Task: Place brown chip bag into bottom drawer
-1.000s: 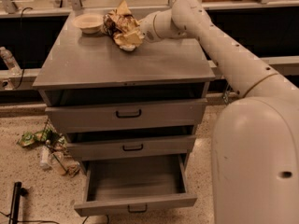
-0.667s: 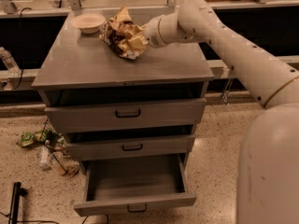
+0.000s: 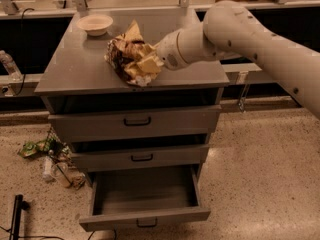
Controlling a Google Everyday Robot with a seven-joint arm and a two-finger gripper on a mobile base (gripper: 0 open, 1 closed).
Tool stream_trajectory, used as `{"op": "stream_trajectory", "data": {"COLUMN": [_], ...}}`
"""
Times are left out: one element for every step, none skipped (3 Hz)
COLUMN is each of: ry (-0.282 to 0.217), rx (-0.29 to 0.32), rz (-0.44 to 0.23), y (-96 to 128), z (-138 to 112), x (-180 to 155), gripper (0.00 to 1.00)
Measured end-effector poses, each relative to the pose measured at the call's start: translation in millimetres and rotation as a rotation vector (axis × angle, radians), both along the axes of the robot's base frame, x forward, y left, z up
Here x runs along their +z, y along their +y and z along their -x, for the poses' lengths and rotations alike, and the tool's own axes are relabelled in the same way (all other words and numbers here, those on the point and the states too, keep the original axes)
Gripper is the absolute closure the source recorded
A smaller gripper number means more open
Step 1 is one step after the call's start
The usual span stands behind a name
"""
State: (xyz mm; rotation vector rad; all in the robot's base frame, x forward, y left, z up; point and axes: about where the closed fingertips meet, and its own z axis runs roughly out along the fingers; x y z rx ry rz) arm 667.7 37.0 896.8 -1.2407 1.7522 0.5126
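Observation:
The brown chip bag (image 3: 129, 58), wrinkly tan with dark brown patches, hangs just above the front middle of the grey cabinet top (image 3: 70, 71). My gripper (image 3: 151, 64) comes in from the right on the white arm and is shut on the bag's right side; its fingers are mostly hidden by the foil. The bottom drawer (image 3: 145, 218) stands pulled open below, directly under the bag, with a plain grey inside that holds nothing.
A round off-white bowl (image 3: 94, 24) sits at the back left of the cabinet top. Two upper drawers (image 3: 135, 123) are shut or nearly shut. Litter and bottles (image 3: 52, 160) lie on the floor left of the cabinet. A black pole (image 3: 16, 215) stands at lower left.
My gripper has carried the chip bag from the back of the cabinet top, near the bowl, toward the front edge. The bowl and drawers have not moved.

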Motion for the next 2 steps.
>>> {"op": "stream_trajectory", "data": {"ry": [0.132,0.189], "rx": [0.046,0.063], "rz": [0.005,0.025], "y": [5.6,7.2], "z": [75.3,98.3], "x": [-35.5,-63.2], "gripper": [1.00,1.00]}}
